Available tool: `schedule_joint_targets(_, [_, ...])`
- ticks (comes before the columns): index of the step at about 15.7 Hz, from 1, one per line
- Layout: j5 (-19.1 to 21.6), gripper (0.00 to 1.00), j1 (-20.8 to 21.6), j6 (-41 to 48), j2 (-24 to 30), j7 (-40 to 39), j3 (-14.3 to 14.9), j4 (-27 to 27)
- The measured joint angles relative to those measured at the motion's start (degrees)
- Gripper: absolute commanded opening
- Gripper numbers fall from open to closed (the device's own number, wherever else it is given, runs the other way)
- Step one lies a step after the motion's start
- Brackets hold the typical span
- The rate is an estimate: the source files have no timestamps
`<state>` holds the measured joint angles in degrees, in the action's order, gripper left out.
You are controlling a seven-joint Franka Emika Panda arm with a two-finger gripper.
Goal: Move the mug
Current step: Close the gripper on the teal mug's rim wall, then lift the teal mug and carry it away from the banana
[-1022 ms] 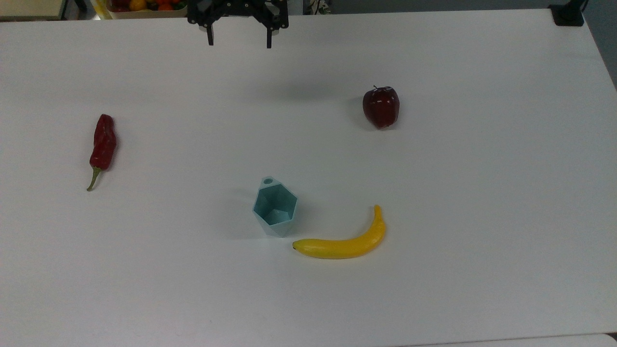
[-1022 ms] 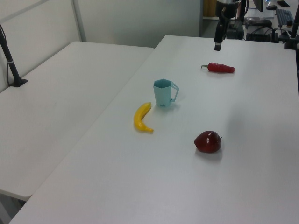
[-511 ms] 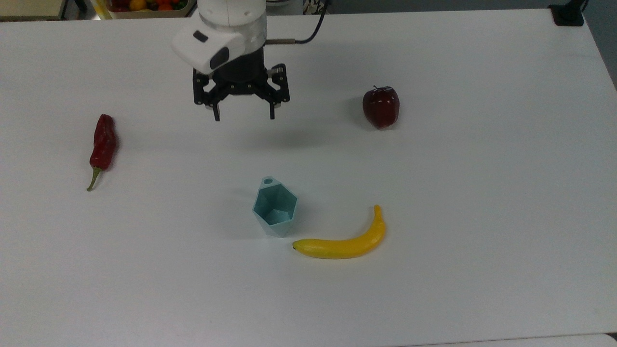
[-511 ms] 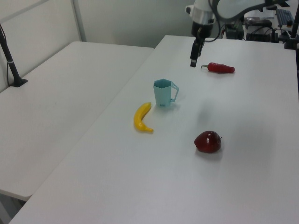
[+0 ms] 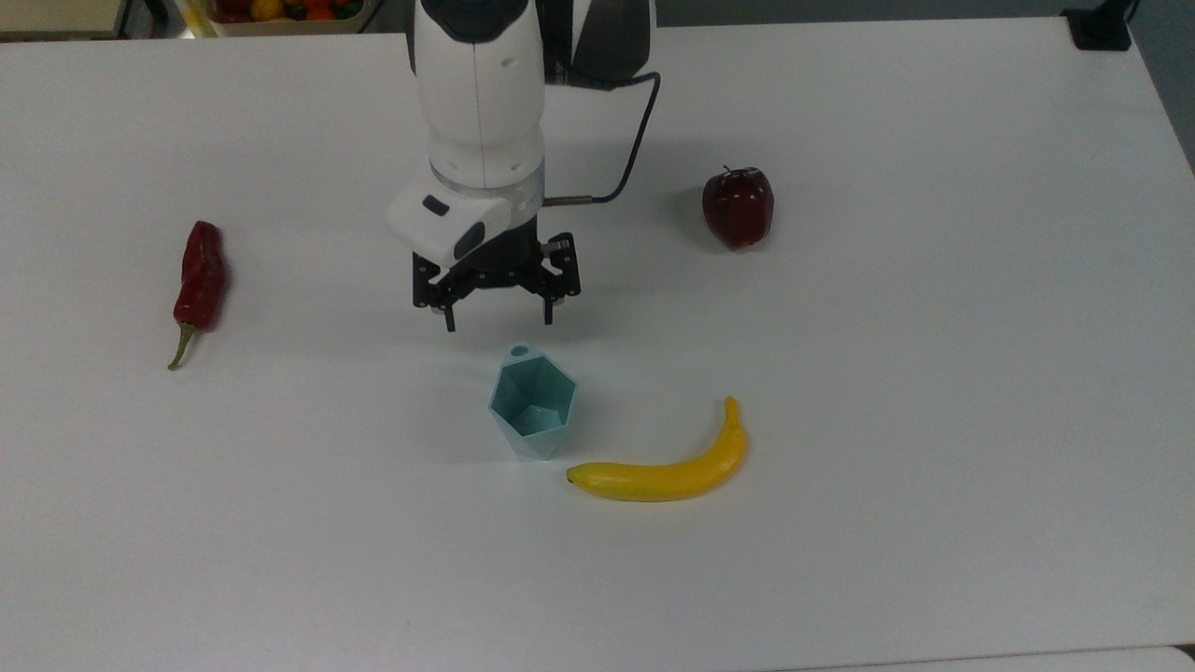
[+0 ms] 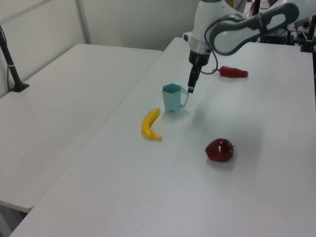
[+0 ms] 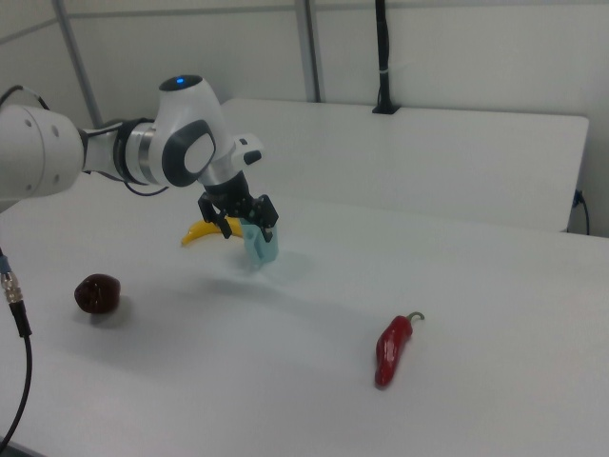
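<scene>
Teal mug: mug (image 5: 533,406) stands upright near the middle of the white bench (image 5: 934,373), mouth open to the ceiling, hexagonal walls tapering down.
Handle: holed tab (image 5: 519,352) points toward the arm in the top view; in the left view it sticks out on the mug's right side.
Mug contact: nothing touches it.
End effector: end effector (image 5: 498,324) hangs just beside the handle tab, on the arm's side of the mug, above the bench; fingers spread, released, nothing between them.
Finger line: in the top view the two tips sit side by side across the picture, the tab roughly midway under the gap.
Banana: banana (image 5: 665,470) lies near the mug's base, on the top view's lower right, apart from it by a narrow strip of bench.
Apple: apple (image 5: 738,206) well apart, toward the top view's upper right.
Chilli: red chilli (image 5: 198,284) well apart, on the top view's left.
Step in hand: approach, judged; grasp not yet made.
Next move calls for: a short advance over the tab or rim, a descent, then closing on a thin wall; light plastic may tip or skid toward the banana if one finger lands first.
</scene>
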<state>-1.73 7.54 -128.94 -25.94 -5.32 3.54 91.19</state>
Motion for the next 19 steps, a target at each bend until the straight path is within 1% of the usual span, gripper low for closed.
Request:
schedule_joint_targets(1, [0.0,0.96,0.3,-1.04,-1.11,0.0,-0.01,-0.1])
schedule_joint_targets(3, [-0.01,0.82,0.63,-3.08,-2.9,0.0,-0.05,-0.32])
schedule_joint_targets(5, [-0.03,0.72,0.7,-4.55,-3.99,0.0,-0.04,-0.48])
schedule_joint_targets(6, [-0.03,0.61,0.69,-5.09,-4.28,0.0,-0.04,-0.56])
schedule_joint_targets(8, [-0.03,0.51,0.69,-5.54,-4.46,0.0,-0.04,-0.72])
schedule_joint_targets(10, [-0.03,0.38,0.7,-5.54,-4.47,0.0,-0.04,-0.83])
schedule_joint_targets(11, [-0.03,0.33,0.76,-5.54,-4.48,0.0,-0.05,-0.85])
schedule_joint_targets(14, [-0.03,0.13,1.39,-5.54,-4.51,0.0,-0.16,-0.85])
schedule_joint_targets(16, [-0.03,0.05,1.79,-5.55,-4.51,0.0,-0.17,-0.9])
schedule_joint_targets(18, [-0.03,0.02,1.87,-5.55,-4.52,0.0,-0.16,-0.91])
schedule_joint_targets(19, [-0.03,0.02,1.86,-5.55,-4.52,0.0,-0.16,-0.93])
